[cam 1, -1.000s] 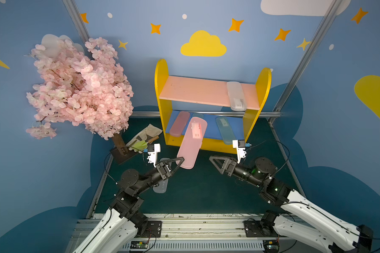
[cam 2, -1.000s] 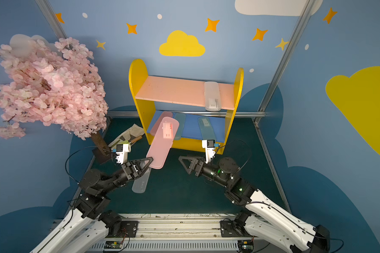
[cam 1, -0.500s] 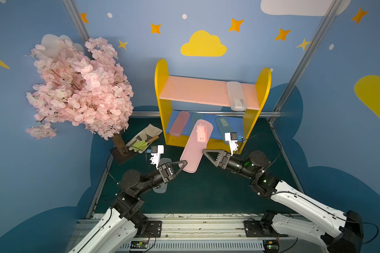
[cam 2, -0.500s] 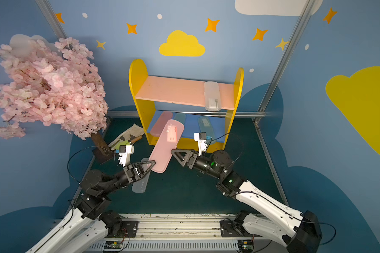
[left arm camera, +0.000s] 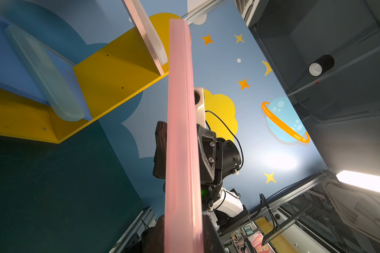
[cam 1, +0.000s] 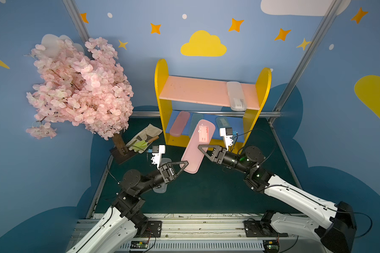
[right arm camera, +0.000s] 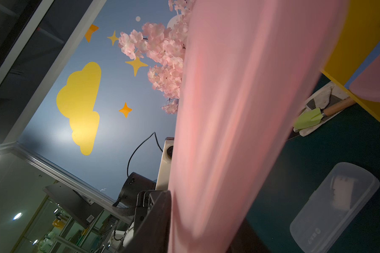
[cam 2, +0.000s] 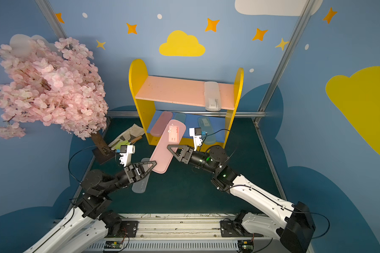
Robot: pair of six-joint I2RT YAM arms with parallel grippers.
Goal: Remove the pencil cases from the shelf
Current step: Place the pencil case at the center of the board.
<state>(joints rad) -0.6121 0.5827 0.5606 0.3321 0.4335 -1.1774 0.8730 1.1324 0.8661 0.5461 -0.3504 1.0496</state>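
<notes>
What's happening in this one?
Both arms are on one pink pencil case, held in the air in front of the shelf: the left gripper pinches its near end, the right gripper clamps its side. A frosted case lies on the floor. Four more sit on the shelf: a white case on top, a pink case and two blue cases below.

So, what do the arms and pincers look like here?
The left arm and right arm have white lower links, black joints and black wrists. The left pincer and right pincer are black with hollow triangular fingers, each topped by a white camera block trailing a black cable.
</notes>
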